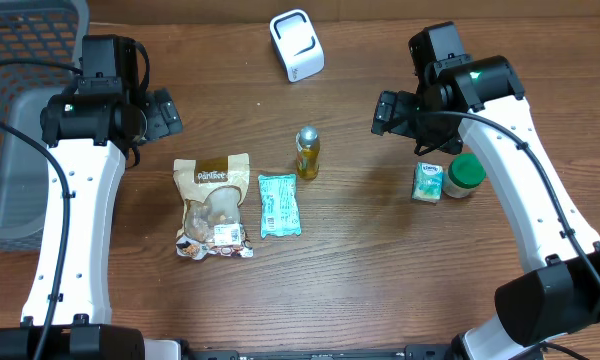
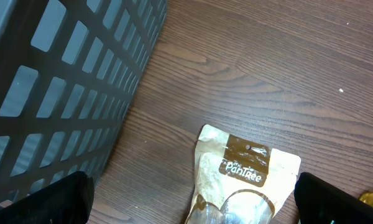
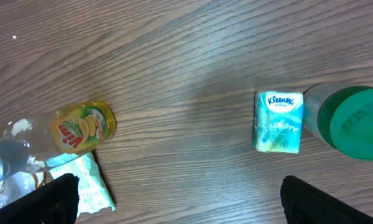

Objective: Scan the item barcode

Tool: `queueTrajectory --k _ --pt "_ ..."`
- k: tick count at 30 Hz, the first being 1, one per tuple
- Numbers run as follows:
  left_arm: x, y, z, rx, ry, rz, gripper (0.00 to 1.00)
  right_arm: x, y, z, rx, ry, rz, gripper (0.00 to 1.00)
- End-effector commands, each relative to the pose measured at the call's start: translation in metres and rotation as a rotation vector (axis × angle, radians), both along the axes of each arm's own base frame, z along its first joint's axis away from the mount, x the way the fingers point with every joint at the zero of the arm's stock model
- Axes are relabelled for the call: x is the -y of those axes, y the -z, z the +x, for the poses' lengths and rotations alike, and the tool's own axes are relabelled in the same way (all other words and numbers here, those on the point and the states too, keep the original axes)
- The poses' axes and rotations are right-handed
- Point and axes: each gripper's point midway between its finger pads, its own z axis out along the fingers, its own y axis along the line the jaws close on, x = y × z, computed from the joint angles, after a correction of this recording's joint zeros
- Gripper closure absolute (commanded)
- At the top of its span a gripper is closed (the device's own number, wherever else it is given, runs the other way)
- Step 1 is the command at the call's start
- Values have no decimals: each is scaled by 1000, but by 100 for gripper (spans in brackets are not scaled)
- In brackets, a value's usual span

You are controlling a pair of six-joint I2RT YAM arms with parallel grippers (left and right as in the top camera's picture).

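snack pouch (image 2: 245, 180): lower half cut off | green-lidded jar (image 3: 354, 121): cut at right edge

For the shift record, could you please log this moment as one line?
phase: pre-grasp | left pincer: open, empty | right pincer: open, empty | scanner: untouched | items: on table

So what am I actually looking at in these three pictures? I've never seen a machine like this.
Two white robot arms stand at a wooden table. The top picture looks down from above; the other two come from cameras on each arm's wrist, so each shows only the table beneath it.

The left end effector and right end effector are both open and hold nothing.

On the table lie a snack pouch, a teal packet, a small yellow bottle, a tissue pack touching a green-lidded jar, and a white barcode scanner. A grey basket sits at the left.
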Motion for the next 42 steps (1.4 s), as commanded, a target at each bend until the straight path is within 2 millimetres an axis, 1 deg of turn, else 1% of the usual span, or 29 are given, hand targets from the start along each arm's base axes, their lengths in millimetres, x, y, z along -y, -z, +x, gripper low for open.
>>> queueTrajectory --k 1,4,8,12,21,38,42 --pt "-1 -3 0 2 20 20 0 -4 -8 4 30 -9 9 0" --pt "-1 -3 0 1 20 20 0 -5 -10 8 46 -9 14 0" --pt "-1 -3 0 2 20 21 0 -5 -10 7 45 -10 17 0" --pt "-1 -3 0 2 20 21 1 -12 -10 5 34 -24 57 0" --pt "-1 -3 0 2 20 21 0 -19 -10 3 23 -37 95 0" --pt "-1 -3 0 2 20 21 0 -19 -10 2 19 -37 95 0" --pt "-1 -3 0 2 20 21 1 -24 -10 1 19 -48 95 0"
